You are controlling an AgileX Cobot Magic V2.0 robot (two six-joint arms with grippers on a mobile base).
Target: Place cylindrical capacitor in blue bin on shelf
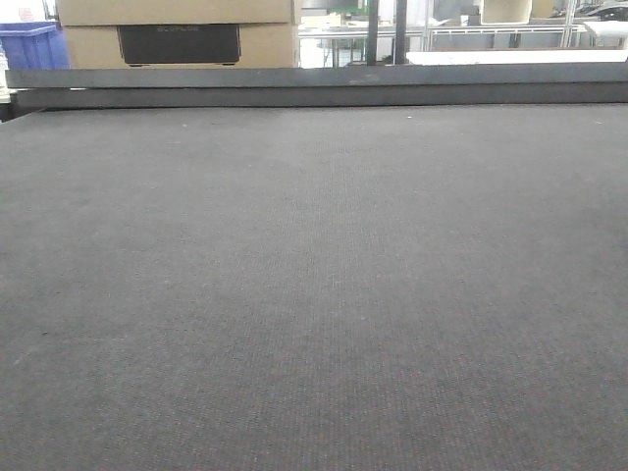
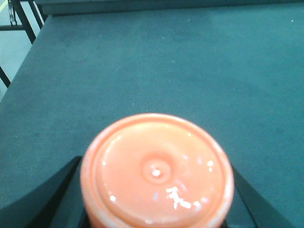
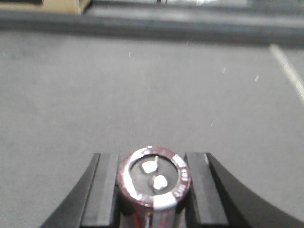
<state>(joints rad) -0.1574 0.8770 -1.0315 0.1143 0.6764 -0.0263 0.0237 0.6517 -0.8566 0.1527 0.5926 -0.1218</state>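
Right pincer [image 3: 152, 164] clamps cylindrical capacitor [image 3: 154, 179] over tabletop [image 1: 314, 294] | left pincer [image 2: 156, 164] grips orange tub [image 2: 156, 173] | risk: smooth stubby body may slip or tilt in the grip during transit | wrist views show both loads; front view shows neither, only blue bin [image 1: 29, 44] past far-left corner; shelf unseen

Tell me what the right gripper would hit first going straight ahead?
Nothing close. The right gripper, holding the cylindrical capacitor, points across grey mat; the dark ledge at its far end probably comes first, but depth is unclear.
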